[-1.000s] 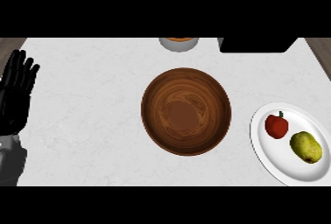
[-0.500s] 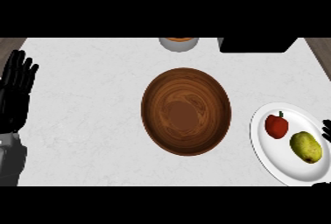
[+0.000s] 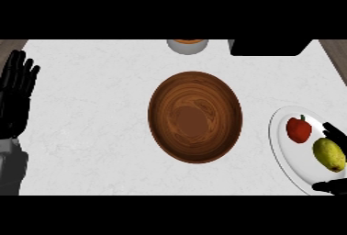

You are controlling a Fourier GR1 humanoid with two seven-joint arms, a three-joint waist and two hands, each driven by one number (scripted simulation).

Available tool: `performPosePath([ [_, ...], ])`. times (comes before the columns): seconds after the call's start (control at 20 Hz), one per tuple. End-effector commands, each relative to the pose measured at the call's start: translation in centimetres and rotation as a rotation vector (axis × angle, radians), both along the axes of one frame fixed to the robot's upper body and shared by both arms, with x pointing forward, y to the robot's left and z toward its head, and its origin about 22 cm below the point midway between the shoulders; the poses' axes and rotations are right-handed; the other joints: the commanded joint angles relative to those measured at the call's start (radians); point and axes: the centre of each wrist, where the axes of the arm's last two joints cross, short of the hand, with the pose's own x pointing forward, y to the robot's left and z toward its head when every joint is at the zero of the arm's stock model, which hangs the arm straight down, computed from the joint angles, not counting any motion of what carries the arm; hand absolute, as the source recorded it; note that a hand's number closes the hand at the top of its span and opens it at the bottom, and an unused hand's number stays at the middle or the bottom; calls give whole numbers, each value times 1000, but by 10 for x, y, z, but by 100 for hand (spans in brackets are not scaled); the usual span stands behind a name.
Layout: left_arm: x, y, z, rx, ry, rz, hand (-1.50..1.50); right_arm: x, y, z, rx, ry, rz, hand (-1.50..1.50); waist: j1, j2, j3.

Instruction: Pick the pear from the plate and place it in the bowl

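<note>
A yellow-green pear [image 3: 328,154] lies on the white plate [image 3: 287,153] at the right edge, beside a red fruit [image 3: 299,129]. The brown wooden bowl [image 3: 195,116] stands in the middle of the counter with nothing in it. Only the tips of my right hand [image 3: 337,133] show at the right edge: one black finger just above the pear, another black tip [image 3: 329,187] below it on the plate's rim, the pear between them, not gripped. My left hand [image 3: 16,98] rests open at the left edge, fingers up.
A small grey container [image 3: 187,45] with something orange inside stands at the far edge behind the bowl. A black object [image 3: 270,47] lies at the far right. White counter stretches between the bowl and the left hand.
My right hand has come in from the right edge; its fingertips now show on both sides of the pear. The plate and fruit have shifted slightly to the right; the left hand and bowl have not moved.
</note>
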Motion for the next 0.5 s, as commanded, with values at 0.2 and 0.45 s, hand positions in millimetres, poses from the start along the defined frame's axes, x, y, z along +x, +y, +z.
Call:
performPosePath([
  [0.2, 15, 15, 5, 5, -8, 3, 0, -11, 15, -26, -45, 3, 27, 150, -4, 3, 3],
  [0.45, 11, -18, -12, 1, 6, 7, 0, 9, 0, -19, -60, -103, -64, 150, -1, 2, 3],
])
